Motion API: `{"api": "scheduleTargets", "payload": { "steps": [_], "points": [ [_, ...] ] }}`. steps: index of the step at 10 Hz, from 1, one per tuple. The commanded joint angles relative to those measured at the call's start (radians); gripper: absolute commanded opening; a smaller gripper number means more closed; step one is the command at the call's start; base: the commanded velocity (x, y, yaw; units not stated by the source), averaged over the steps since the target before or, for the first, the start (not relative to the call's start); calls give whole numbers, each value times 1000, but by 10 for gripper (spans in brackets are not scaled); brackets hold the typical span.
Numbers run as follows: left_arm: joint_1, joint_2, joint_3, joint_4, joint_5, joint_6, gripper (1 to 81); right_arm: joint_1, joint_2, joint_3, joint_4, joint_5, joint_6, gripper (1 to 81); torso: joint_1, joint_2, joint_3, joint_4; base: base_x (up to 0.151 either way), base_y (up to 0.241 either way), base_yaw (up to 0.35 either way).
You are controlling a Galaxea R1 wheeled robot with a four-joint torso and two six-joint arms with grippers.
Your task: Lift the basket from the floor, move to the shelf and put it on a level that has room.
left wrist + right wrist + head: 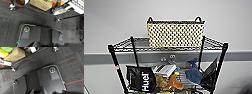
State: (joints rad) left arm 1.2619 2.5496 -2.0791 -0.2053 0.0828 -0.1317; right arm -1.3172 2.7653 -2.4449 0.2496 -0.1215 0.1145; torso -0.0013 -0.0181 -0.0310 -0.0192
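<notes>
The black wire shelf point(166, 65) stands against a pale wall, and its top level point(214, 43) carries the cream wicker basket point(175, 33), which sits upright at about twelve o'clock in the head view, at the front edge of the grid. Its two small black loop handles point(198, 19) stand free, with nothing gripping them. Judging by this, the lift, the drive and the placing look done; little seems left beyond clearing off. The tier below holds a black Huel bag point(141, 79) at seven o'clock, a white box point(164, 69) at six o'clock and blue cloth point(193, 74) at five o'clock. Both wrist views look down on the dark carpet floor point(11, 28); whether the grippers are open or closed I cannot tell
</notes>
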Motion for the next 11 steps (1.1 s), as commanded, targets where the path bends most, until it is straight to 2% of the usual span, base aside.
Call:
{"api": "scheduleTargets", "payload": {
  "steps": [1,7,10,11],
  "points": [
    [-29,70,-99,67,49,6,811,14,70,-84,2,-9,-30,811,1,0,0,0,0,0,0],
    [14,244,-331,133,49,6,811,-47,213,-247,2,39,-72,811,1,-1,0,0,0,0,0],
    [44,331,-453,170,49,7,811,-73,268,-295,-36,59,-72,811,1,-1,1,0,0,0,0],
    [52,371,-507,187,49,7,811,-90,289,-305,-55,95,-70,811,1,-1,1,0,0,0,0]
  ]
}}
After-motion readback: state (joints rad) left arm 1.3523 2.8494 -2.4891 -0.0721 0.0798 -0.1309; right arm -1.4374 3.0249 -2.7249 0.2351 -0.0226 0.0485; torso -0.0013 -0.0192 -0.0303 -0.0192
